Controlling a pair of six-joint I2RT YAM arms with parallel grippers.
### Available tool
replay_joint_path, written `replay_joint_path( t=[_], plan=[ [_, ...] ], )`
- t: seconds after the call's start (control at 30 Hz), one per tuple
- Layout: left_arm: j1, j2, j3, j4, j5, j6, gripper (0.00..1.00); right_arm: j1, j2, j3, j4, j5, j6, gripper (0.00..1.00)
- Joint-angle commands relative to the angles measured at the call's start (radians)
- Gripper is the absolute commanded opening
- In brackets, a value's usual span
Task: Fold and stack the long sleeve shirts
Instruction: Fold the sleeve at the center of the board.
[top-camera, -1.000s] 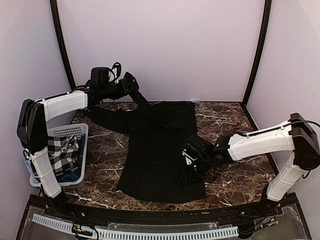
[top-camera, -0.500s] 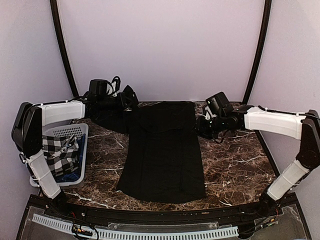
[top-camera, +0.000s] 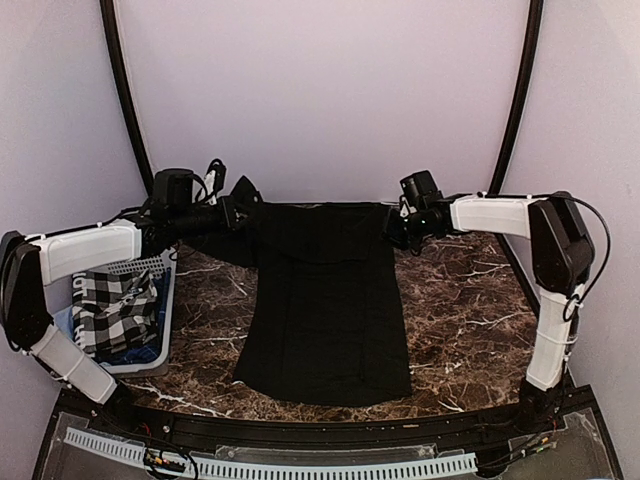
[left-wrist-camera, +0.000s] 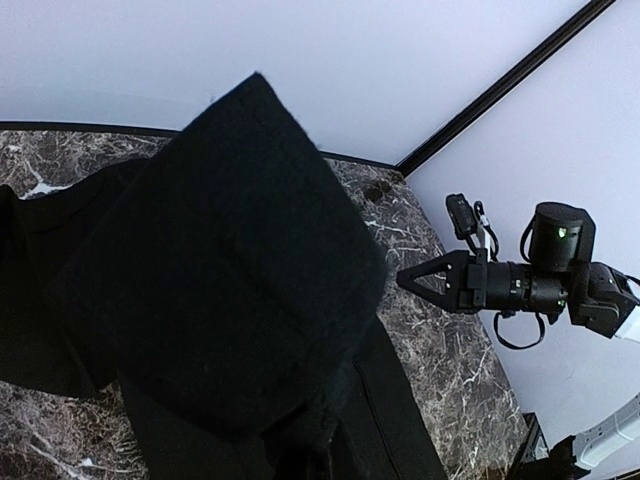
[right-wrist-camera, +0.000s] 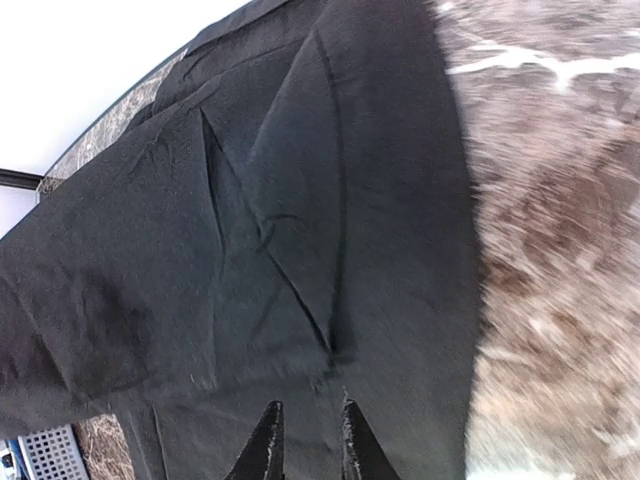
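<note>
A plain black long sleeve shirt (top-camera: 325, 300) lies flat on the marble table, its hem toward me. My left gripper (top-camera: 240, 193) is at the shirt's far left corner, shut on the black sleeve. In the left wrist view the bunched black cloth (left-wrist-camera: 220, 270) covers the fingers. My right gripper (top-camera: 392, 228) hovers at the shirt's far right corner. In the right wrist view its gripper (right-wrist-camera: 308, 425) shows jaws a little apart with nothing between them, just over the wrinkled black cloth (right-wrist-camera: 250, 220). The right gripper also shows in the left wrist view (left-wrist-camera: 405, 278).
A white slatted basket (top-camera: 140, 264) stands at the table's left edge, holding a black-and-white checked cloth (top-camera: 115, 310) and something blue. Bare marble (top-camera: 470, 310) lies right of the shirt. Pale walls and black corner posts close in the back.
My right arm swung from the shirt's near right part to its far right corner. My left gripper came down and to the left with the sleeve.
</note>
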Motion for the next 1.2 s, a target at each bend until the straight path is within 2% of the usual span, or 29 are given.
replay_joint_path(
  t=[0.0,0.2,0.47,0.6,0.83,1.17],
  plan=[
    [-0.017,-0.045,-0.044,-0.002,-0.033,0.017,0.00,0.005,0.097,0.120,0.069,-0.063,-0.010,0.17],
    [-0.027,-0.057,-0.044,-0.010,-0.098,0.029,0.00,-0.015,0.226,0.275,0.054,-0.074,-0.011,0.17],
    [-0.047,-0.130,-0.084,0.022,-0.103,0.080,0.00,-0.040,0.373,0.463,0.049,-0.122,0.009,0.16],
    [-0.058,-0.188,-0.145,0.059,-0.131,0.085,0.00,-0.041,0.420,0.517,0.039,-0.126,0.012,0.17],
    [-0.061,-0.203,-0.192,0.068,-0.165,0.056,0.00,-0.058,0.490,0.558,0.048,-0.139,0.031,0.16],
    [-0.063,-0.078,-0.092,0.020,-0.198,0.038,0.00,-0.080,0.590,0.696,0.009,-0.217,0.006,0.19]
  ],
)
